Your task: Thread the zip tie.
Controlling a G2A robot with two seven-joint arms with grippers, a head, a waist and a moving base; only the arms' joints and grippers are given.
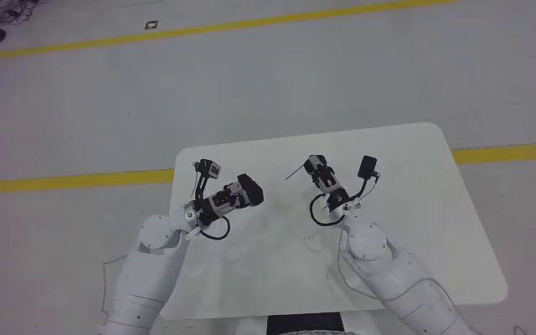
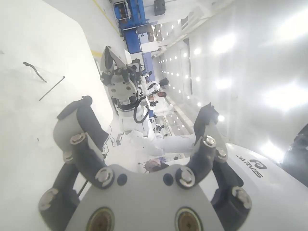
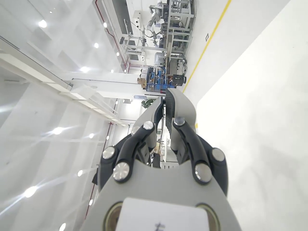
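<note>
– Jaws doing what?
– Gaping on the left gripper (image 2: 146, 104), pressing together on the right gripper (image 3: 165, 96).
– And the zip tie (image 1: 293, 173)?
– Lying on the table (image 1: 419, 184), slanting toward the right gripper.

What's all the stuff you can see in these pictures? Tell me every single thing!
flat rounded-corner table: one, white, under both arms
thin plastic zip tie strips: two, black, on the table between the grippers; one wavy, one straight
tiny speck: one, dark, on the table near the left gripper; too small to identify
painted floor lines: two, yellow; one far beyond the table, one running behind the table
small square floor marker: one, dark, beside the far line
left gripper: one, grey with black pads, open, above the table
right gripper: one, grey with black pads, shut, above the table
</note>
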